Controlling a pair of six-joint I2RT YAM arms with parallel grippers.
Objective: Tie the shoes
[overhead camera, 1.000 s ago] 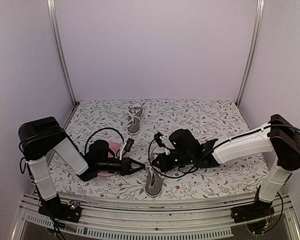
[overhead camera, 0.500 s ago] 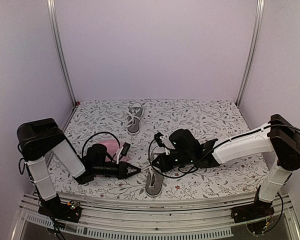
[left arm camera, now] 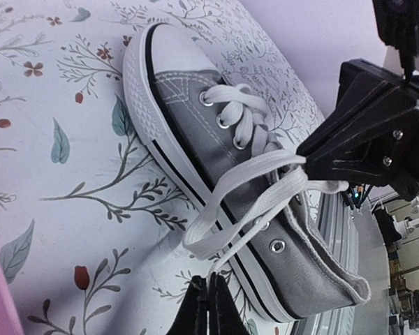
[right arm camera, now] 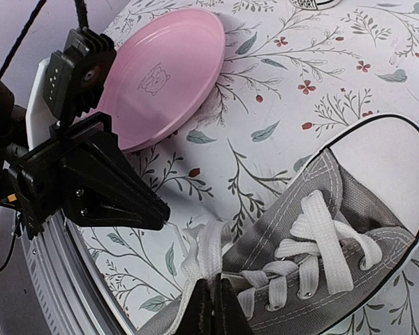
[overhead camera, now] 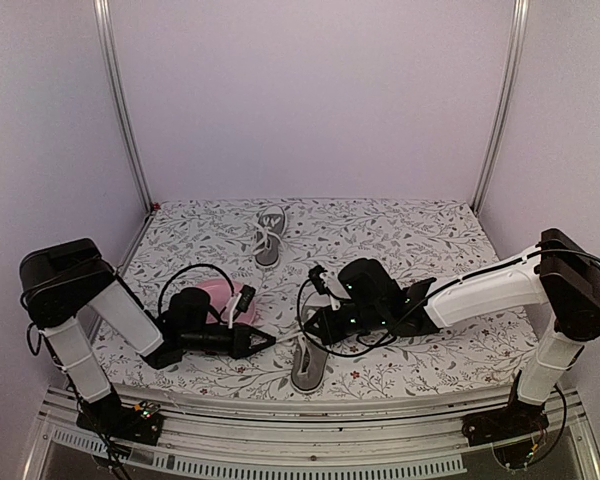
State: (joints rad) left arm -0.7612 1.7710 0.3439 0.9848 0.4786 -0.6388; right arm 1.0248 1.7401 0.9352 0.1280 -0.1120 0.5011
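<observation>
The left claw (overhead camera: 268, 340) lies low over the floral tabletop (overhead camera: 430, 230), pinched to a point just left of the near grey shoe (overhead camera: 308, 368), with the pink plate (overhead camera: 223, 293) behind its wrist. The right claw (overhead camera: 310, 325), also closed, reaches in from the right over that shoe's top, where a bit of white lace (overhead camera: 302, 342) shows. The second shoe (overhead camera: 269, 236) lies well apart, near the back wall.
</observation>
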